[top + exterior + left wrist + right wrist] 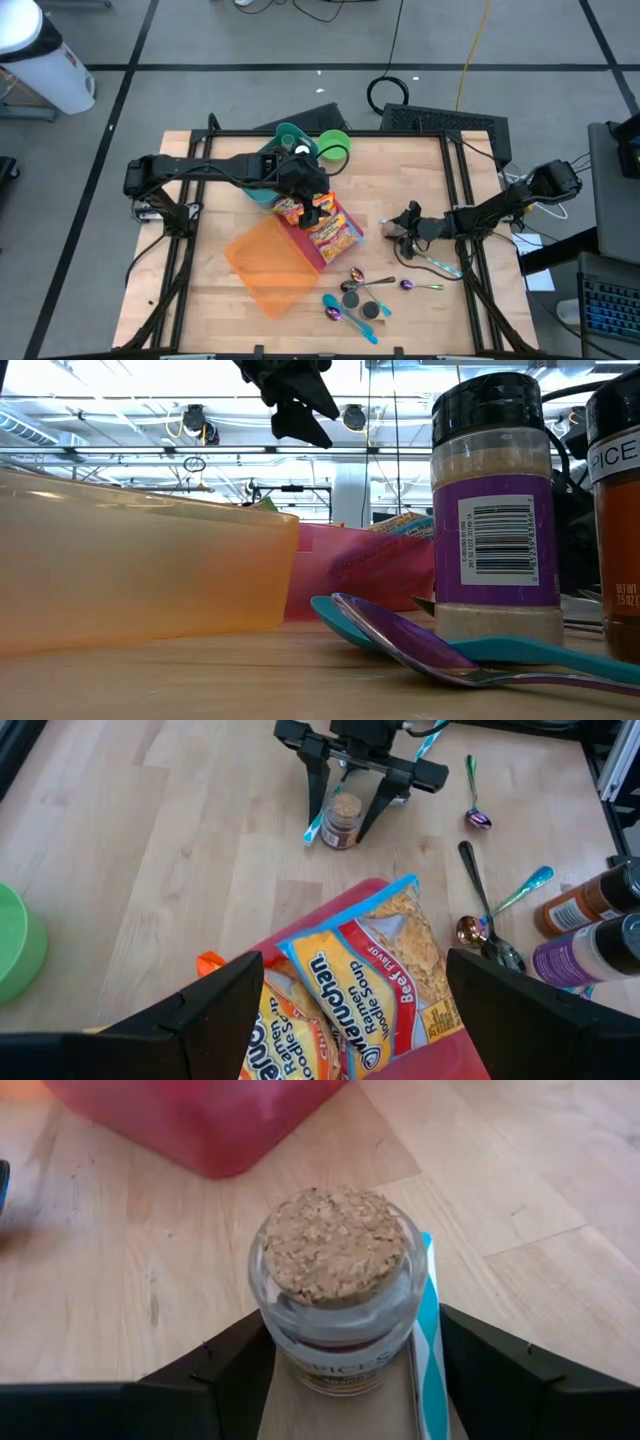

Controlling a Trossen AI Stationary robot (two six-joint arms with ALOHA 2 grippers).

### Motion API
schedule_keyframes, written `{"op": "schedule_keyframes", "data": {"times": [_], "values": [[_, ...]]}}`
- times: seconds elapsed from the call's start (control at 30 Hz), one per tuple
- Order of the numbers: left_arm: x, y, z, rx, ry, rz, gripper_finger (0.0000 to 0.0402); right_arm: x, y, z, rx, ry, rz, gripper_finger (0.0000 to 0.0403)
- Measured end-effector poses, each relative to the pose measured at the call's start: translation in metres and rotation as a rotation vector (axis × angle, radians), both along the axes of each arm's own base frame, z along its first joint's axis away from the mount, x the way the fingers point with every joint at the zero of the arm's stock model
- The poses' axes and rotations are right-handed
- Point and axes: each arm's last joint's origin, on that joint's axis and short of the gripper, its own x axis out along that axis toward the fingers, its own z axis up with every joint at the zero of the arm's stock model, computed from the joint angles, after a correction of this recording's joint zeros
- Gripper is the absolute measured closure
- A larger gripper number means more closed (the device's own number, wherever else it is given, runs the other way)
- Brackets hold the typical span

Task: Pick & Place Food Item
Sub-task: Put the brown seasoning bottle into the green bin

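Left gripper (345, 1020) hangs over the red tray (322, 232) mid-bench, fingers spread wide w/ nothing between them. Right below, in its wrist view, lie the ramen packets (365, 975), yellow "Beef Flavor" bags piled in that tray, so the food item sits in the red tray, not yet taken. Wide spread makes sense: a flat crinkly bag needs a broad bite, and approaching from above keeps clear of the tray walls.

Right gripper (340, 1380) is low on the bench's right side, straddling a small cork-stoppered spice jar (338, 1305). Jar stands upright on the wood, a teal spoon handle (432, 1350) just beside it. The fingers flank the glass very closely, but whether they're touching or gripping it I can't tell. From the left wrist view the same jar (343, 820) shows between those fingers, resting on the bench.

An orange bin (268, 262) touches the tray's near-left edge, prob. a drop spot, though that's my guess. Green cups (334, 147) sit behind at the far edge. Loose spoons (362, 278) and two black-lidded spice shakers (497, 510) cluster toward the front right, close beside the tray, so they could foul a lift. Main risk, imo: pinching two packets at once since they overlap.
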Motion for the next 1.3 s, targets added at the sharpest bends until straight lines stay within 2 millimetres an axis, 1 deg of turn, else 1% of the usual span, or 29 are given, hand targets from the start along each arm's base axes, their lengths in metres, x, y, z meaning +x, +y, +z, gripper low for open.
{"op": "schedule_keyframes", "data": {"times": [0.1,0.2,0.27,0.5,0.63,0.73,0.87,1.03,1.17,1.3], "values": [[0.0,0.0,0.0,0.0,0.0,0.0,0.0078,0.0,0.0,0.0,0.002,-0.002,0.006,0.0166],[0.0,0.0,0.0,0.0,0.0,0.0,0.0078,0.003,0.001,0.003,0.006,-0.038,0.014,0.0163],[0.0,0.0,0.0,0.0,0.0,0.0,0.0078,0.003,0.001,0.004,0.008,-0.053,0.02,0.0151],[0.0,0.0,0.0,0.0,0.001,-0.001,0.0078,0.004,0.002,0.005,-0.014,-0.048,0.046,0.0085],[0.0,0.0,0.0,0.0,0.0,-0.001,0.0078,0.009,0.003,0.008,-0.076,-0.042,0.091,0.0066],[0.0,0.0,0.0,0.0,0.001,-0.001,0.0078,0.015,0.004,0.014,-0.107,-0.042,0.105,0.0065],[0.0,0.0,0.0,-0.001,0.001,-0.001,0.0078,0.02,0.006,0.017,-0.131,0.028,0.118,0.0073],[-0.001,0.0,0.0,-0.003,0.006,0.001,0.0078,0.027,0.009,0.022,-0.084,0.081,0.167,0.0081],[0.0,0.0,0.0,-0.001,0.005,-0.001,0.0078,0.031,0.015,0.027,-0.058,0.063,0.204,0.0083],[0.0,0.0,0.0,0.0,0.002,-0.001,0.0078,0.031,0.018,0.028,-0.056,0.057,0.219,0.0083]]}}
